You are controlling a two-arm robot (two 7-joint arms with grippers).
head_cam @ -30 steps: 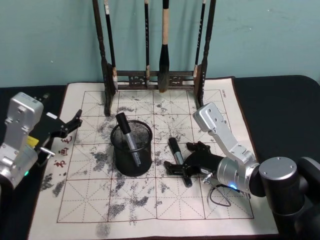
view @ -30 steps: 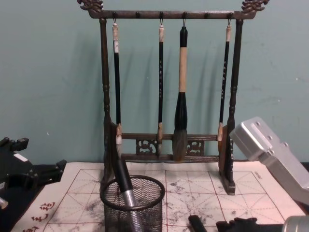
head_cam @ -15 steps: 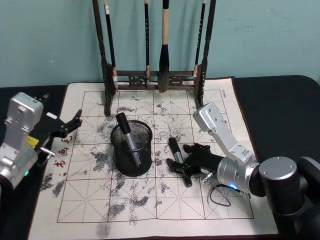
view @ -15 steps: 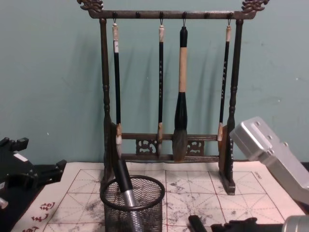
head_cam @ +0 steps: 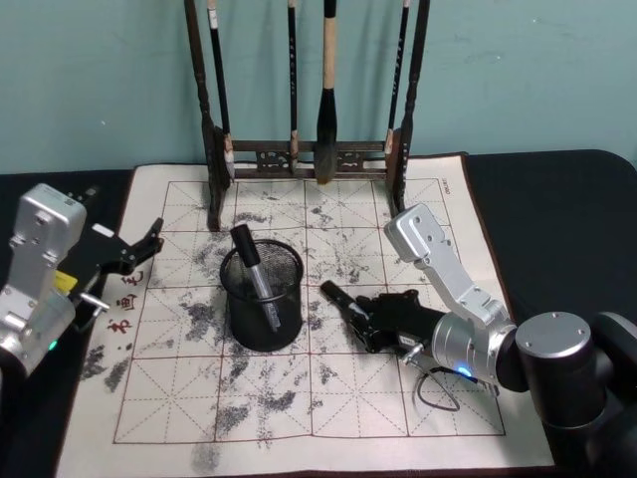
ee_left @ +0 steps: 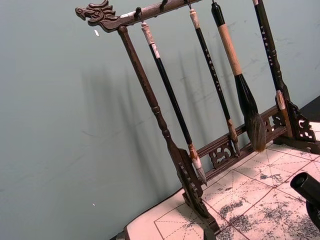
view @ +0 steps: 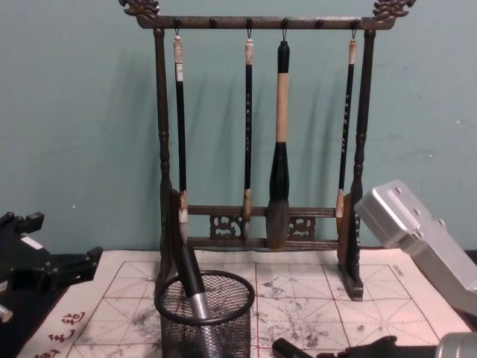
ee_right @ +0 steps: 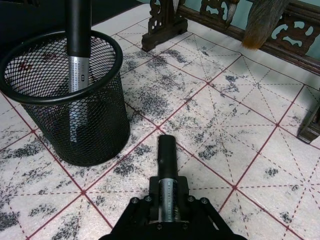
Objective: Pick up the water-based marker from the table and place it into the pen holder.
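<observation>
A black water-based marker (head_cam: 343, 306) with a silver barrel (ee_right: 167, 172) points toward the pen holder, and my right gripper (head_cam: 368, 324) is shut on its rear half; its fingers (ee_right: 145, 206) clamp the barrel from both sides. The pen holder (head_cam: 261, 311), a round black wire-mesh cup (ee_right: 95, 120), stands on the mat just left of the marker's tip, a short gap away. Another marker (head_cam: 253, 271) leans inside it (ee_right: 79, 50). Low in the chest view the held marker's tip (view: 284, 348) pokes in beside the cup (view: 223, 317). My left gripper (head_cam: 139, 251) hovers open over the mat's left edge.
A tall dark wooden brush rack (head_cam: 309, 154) with several hanging brushes (view: 279, 149) stands at the back of the ink-stained gridded practice mat (head_cam: 279, 398). Black tabletop (head_cam: 557, 219) surrounds the mat. A teal wall (view: 74, 134) rises behind the rack.
My right gripper has shut on the marker and swung it; the marker's far end moved left toward the pen holder. The left arm has not moved.
</observation>
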